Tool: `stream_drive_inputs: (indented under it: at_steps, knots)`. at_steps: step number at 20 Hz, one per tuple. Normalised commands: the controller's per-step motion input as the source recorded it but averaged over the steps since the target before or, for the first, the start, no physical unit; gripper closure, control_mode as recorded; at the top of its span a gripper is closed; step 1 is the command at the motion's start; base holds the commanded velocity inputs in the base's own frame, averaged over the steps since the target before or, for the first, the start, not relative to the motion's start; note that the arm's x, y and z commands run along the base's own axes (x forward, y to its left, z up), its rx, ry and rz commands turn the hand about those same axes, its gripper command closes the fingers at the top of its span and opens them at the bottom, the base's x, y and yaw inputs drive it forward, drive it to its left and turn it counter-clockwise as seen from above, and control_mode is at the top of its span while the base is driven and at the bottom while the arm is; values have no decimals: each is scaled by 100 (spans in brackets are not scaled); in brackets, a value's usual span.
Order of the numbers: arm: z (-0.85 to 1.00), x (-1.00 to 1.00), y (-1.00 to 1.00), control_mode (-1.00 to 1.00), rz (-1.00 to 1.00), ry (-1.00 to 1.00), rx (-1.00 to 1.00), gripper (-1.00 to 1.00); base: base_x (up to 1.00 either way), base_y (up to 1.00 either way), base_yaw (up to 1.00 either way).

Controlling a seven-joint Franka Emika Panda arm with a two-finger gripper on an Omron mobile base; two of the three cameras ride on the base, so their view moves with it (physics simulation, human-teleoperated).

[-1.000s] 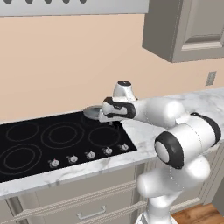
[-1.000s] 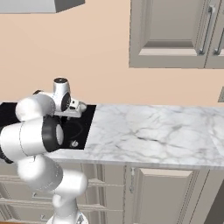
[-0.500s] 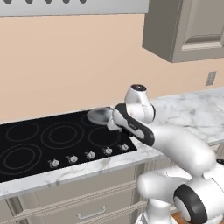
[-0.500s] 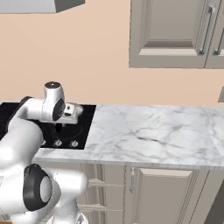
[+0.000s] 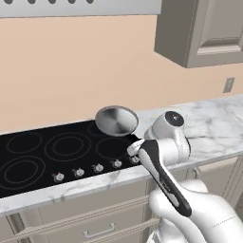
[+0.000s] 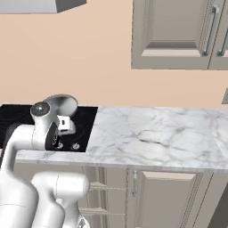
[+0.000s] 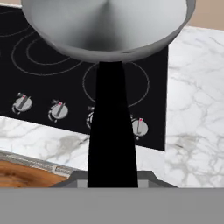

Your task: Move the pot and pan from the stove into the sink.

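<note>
The pan (image 5: 116, 121), a shallow grey metal round with a long black handle (image 7: 111, 131), hangs tilted in the air over the right rear part of the stove (image 5: 47, 152). My gripper (image 5: 136, 148) is shut on the near end of that handle, in front of the stove's right edge. In the hand view the handle runs straight up from my gripper (image 7: 111, 177) to the pan (image 7: 105, 26), with the stove (image 7: 52, 83) and its knobs below. From the right base view the pan (image 6: 64, 100) peeks out behind my arm. The pot and the sink are out of view.
A white marble counter (image 6: 156, 133) stretches right of the stove (image 6: 87, 120). Silver knobs (image 5: 78, 172) line the cooktop's front edge. Wall cabinets (image 6: 178, 35) hang above the counter, and a range hood (image 5: 80, 7) hangs over the stove. Drawers sit under the counter.
The pan has drifted a little to the right above the stove, still held by its handle. My arm has swung round and folded lower, toward the cameras.
</note>
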Motion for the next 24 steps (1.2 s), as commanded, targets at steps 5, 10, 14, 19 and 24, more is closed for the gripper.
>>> stream_drive_inputs:
  at_steps: [5,10,14,19,24]
  knots:
    - [0,-4,0,-100,0,0,0,100,0,0,0]
    - [-1,-11,-1,100,0,0,0,100,-13,-2,0]
    - [0,0,0,100,0,0,0,100,-77,-17,0]
    - [0,0,0,100,0,0,0,100,-51,-25,-12]
    - [0,0,0,100,0,0,0,100,-13,-17,-39]
